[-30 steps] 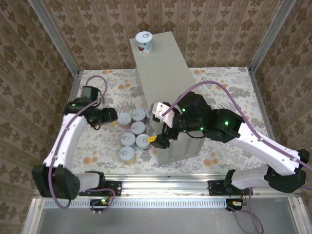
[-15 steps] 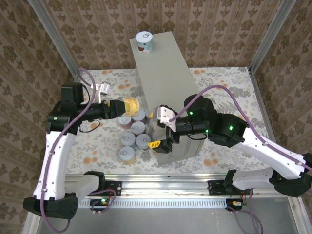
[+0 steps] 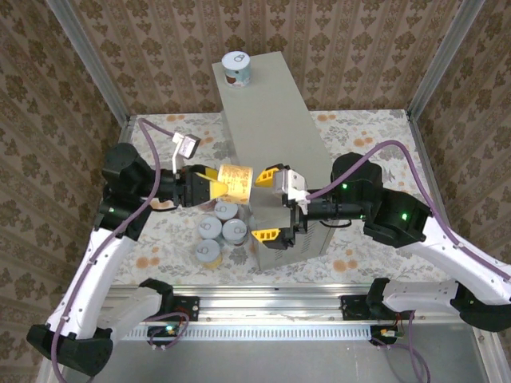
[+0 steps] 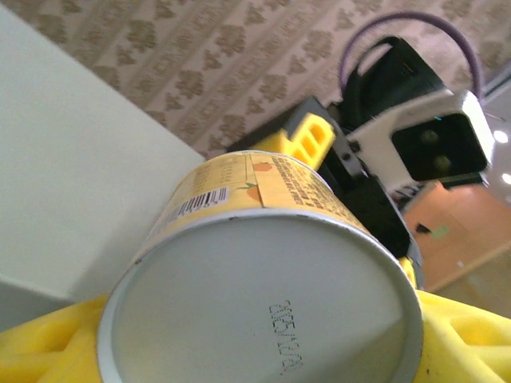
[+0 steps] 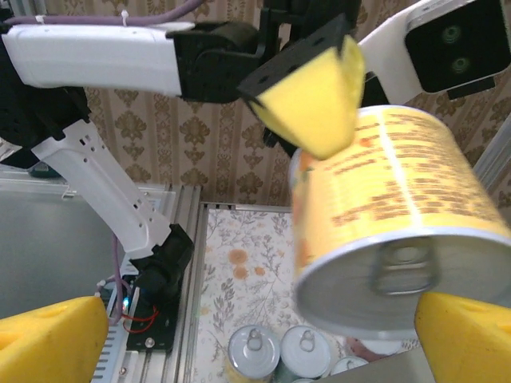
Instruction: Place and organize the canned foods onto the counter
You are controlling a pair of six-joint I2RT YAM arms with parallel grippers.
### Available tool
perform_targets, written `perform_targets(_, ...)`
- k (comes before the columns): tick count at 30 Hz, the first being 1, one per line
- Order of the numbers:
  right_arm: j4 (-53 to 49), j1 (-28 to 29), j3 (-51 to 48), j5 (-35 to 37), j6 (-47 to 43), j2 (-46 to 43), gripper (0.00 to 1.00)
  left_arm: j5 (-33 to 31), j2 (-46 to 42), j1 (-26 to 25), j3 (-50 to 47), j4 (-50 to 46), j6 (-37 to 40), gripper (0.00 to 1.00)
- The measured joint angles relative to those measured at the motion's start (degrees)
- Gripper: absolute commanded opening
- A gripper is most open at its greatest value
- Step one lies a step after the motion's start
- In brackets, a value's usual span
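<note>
Bright even light – soft shadows – close wrist views blurred.

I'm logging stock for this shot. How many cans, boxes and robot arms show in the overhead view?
Cans: 6 clear to see, counting the held can; more may hide under it
Grey box: 1
Robot arms: 2
Total: 9

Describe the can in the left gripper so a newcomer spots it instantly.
Find the tall grey box mid-table. Beside its left face, above the upright cans on the floral cloth, the left gripper holds a yellow-labelled can. It's the only one held in mid-air, tipped sideways.
</note>
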Motion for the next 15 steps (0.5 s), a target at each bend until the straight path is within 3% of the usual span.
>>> perform_targets(7, 2.1, -0.4, 0.0, 0.1, 1.8, -0.6, 1.0, -0.3, -0.1, -4.0, -0.3, 7.0, -2.2, 0.0)
perform_targets(15, 5.6, -1.5, -1.3, 1.9, 4.3, -1.4, 1.0, -2.3, -0.1, -5.1, -0.3, 9.0, -2.4, 0.0)
